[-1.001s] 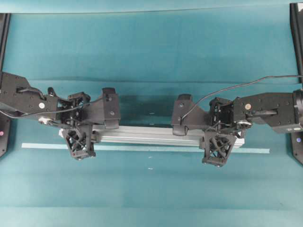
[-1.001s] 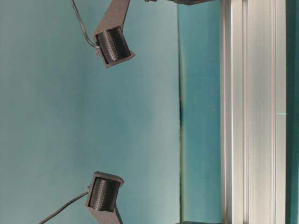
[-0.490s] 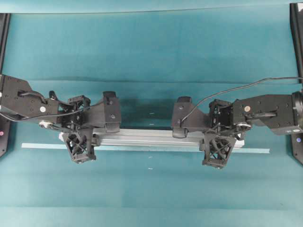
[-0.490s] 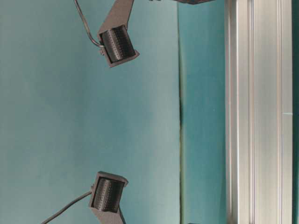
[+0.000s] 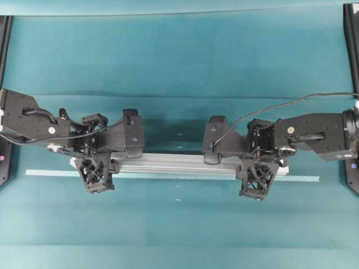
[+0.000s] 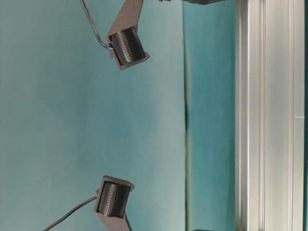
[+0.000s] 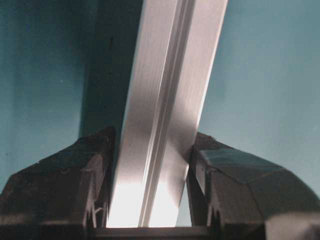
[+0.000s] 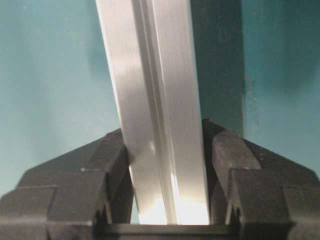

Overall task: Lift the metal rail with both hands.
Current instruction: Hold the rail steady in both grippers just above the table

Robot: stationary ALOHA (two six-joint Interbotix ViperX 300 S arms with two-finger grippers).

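Left gripper: black left gripper (image 5: 95,165) with triangular lattice-braced fingers, boxy matte body; jaws part-closed, clamped on the long silver grooved aluminium metal rail (image 5: 179,163) near its left end. Left wrist view: gripper (image 7: 149,172), both pads flush against the rail's (image 7: 167,115) two side faces.
Right gripper: black right gripper (image 5: 257,168), same lattice build; jaws part-closed, gripping the rail near its right end. Right wrist view: gripper (image 8: 167,170), pads touching both sides of the rail (image 8: 155,110).
Rail material: brushed aluminium extrusion, straight, lengthwise grooves, square ends, bright glare next to the pads.
Rail position: spans between the two grippers, roughly level in the overhead view; its dark shadow on the teal cloth surface (image 5: 179,56) lies offset from it, so it looks raised off the cloth. Table-level view: rail (image 6: 269,115) fills the right side, grooves clear.
Tape: thin flat pale-blue tape strip (image 5: 47,173) on the cloth, parallel to the rail, just beside it on the near side, sticking out past both rail ends.
Cameras: two ribbed black cylindrical wrist camera housings (image 6: 126,48) on angled brackets, seen away from the rail in the table-level view, each with a thin cable.
Cable: black cable (image 5: 280,106) arcs from the right arm over the cloth, far side of the rail.
Cloth: teal, matte, with a fold seam parallel to the rail.
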